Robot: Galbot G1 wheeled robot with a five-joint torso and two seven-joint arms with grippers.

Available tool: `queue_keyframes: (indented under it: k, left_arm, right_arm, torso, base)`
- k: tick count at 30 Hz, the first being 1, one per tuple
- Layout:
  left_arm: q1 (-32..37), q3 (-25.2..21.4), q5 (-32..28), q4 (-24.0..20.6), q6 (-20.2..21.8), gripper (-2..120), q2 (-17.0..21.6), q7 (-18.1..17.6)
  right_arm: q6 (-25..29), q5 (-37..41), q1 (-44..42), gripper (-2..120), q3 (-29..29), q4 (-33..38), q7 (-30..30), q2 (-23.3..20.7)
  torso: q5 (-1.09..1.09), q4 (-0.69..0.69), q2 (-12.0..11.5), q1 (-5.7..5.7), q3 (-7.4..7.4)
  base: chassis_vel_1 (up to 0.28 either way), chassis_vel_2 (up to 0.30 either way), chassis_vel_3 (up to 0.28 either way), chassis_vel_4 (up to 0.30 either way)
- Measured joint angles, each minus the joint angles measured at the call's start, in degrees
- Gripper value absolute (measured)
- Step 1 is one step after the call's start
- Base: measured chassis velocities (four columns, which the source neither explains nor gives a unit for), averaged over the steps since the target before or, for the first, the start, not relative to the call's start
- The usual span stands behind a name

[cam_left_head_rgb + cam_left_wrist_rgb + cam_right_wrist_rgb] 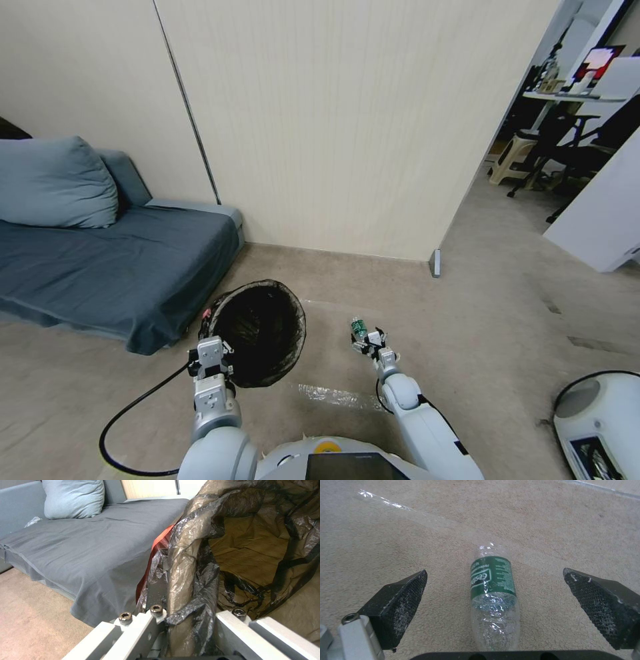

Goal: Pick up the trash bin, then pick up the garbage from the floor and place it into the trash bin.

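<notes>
The trash bin [257, 333], lined with a crinkly black bag, is tilted with its mouth open toward the head camera. My left gripper [212, 357] is shut on its near rim; in the left wrist view the gripper [181, 612] pinches the bag-covered rim [186, 555]. The garbage in sight is a clear plastic bottle with a green label [359, 327], lying on the beige carpet right of the bin. My right gripper [371, 339] hovers just over it, open. In the right wrist view the bottle [491, 587] lies between the spread fingers [403, 597], untouched.
A grey sofa [120, 267] with a blue pillow [57, 183] stands close on the bin's left. A red strip [160, 542] shows against the bin's outer side. Clear tape [333, 397] lies on the carpet. A wall stands ahead, a doorway at right, a white machine [600, 420] at lower right.
</notes>
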Motion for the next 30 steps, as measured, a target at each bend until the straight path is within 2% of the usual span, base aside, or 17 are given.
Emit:
queue_keyframes:
  k: [14,24,30]
  left_arm:
    - [0.49,-0.19,0.75,-0.34,-0.77,1,0.05,-0.03]
    - [0.50,-0.21,0.89,-0.29,-1.03,1,0.08,-0.08]
    - [0.64,-0.23,1.06,-0.38,-1.16,1,0.04,-0.18]
  right_arm:
    - [0.25,1.46,2.59,99,1.05,-7.76,-2.25,1.26]
    - [1.73,1.36,3.93,89,2.48,-12.13,-3.71,1.65]
    - [2.65,1.27,4.13,74,3.09,-13.22,-4.07,1.70]
  torso:
    - [0.00,0.00,0.00,0.00,0.00]
    - [0.00,0.00,0.00,0.00,0.00]
    - [0.00,0.00,0.00,0.00,0.00]
  base:
    - [0.000,0.000,0.000,0.000]
    - [0.000,0.000,0.000,0.000]
    - [0.000,0.000,0.000,0.000]
